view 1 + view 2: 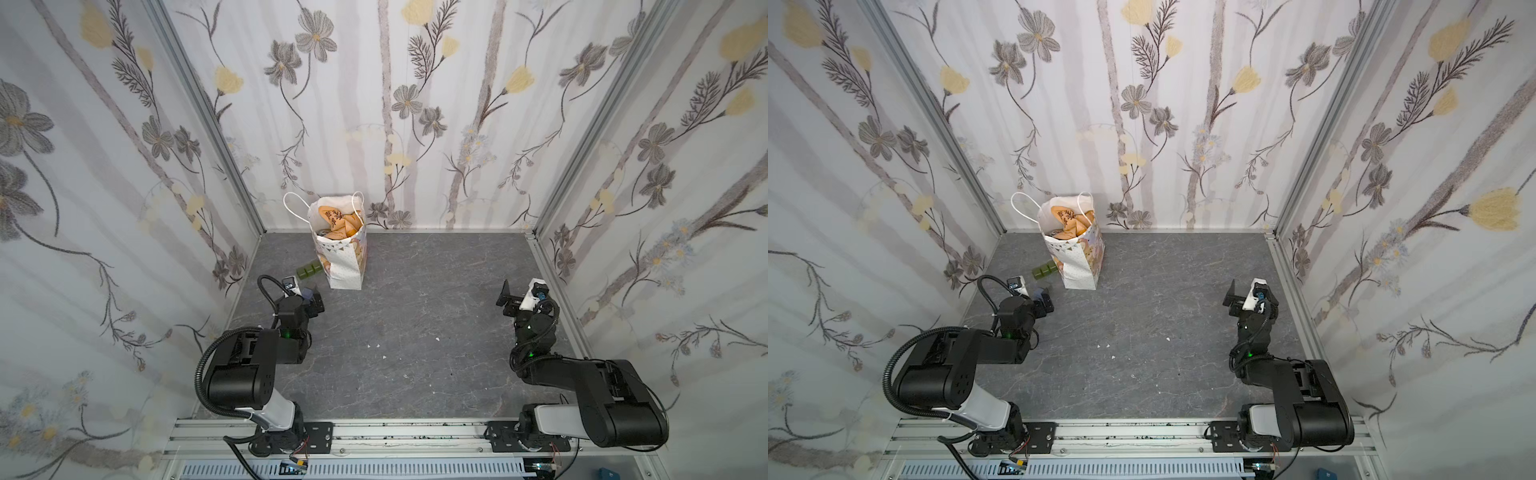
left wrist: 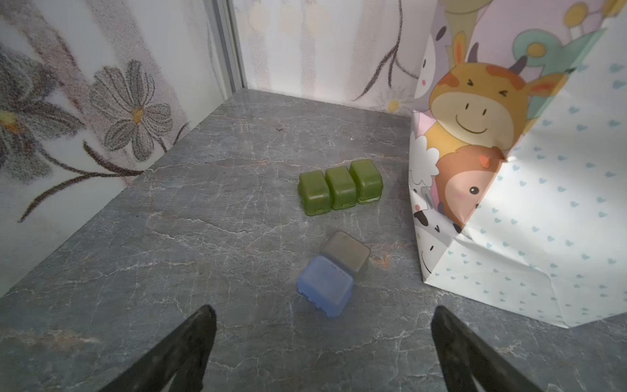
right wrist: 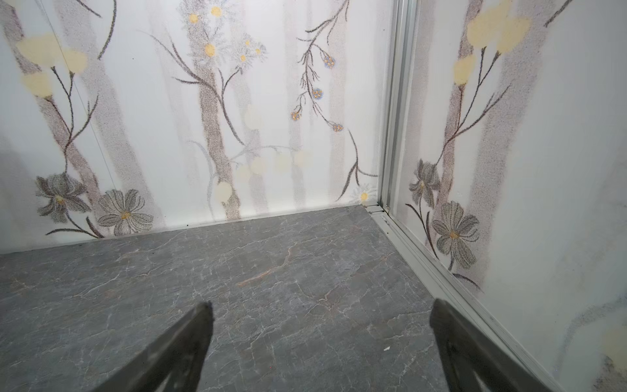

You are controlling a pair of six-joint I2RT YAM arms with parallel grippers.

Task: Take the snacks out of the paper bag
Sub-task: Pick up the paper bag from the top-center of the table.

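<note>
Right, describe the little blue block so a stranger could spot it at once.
Find the tall white paper bag at the back left of the table. Beside its base lie three green blocks in a row; closer to the open left gripper sits a separate pair. The blue block is the only blue one, touching a dark grey block.
</note>
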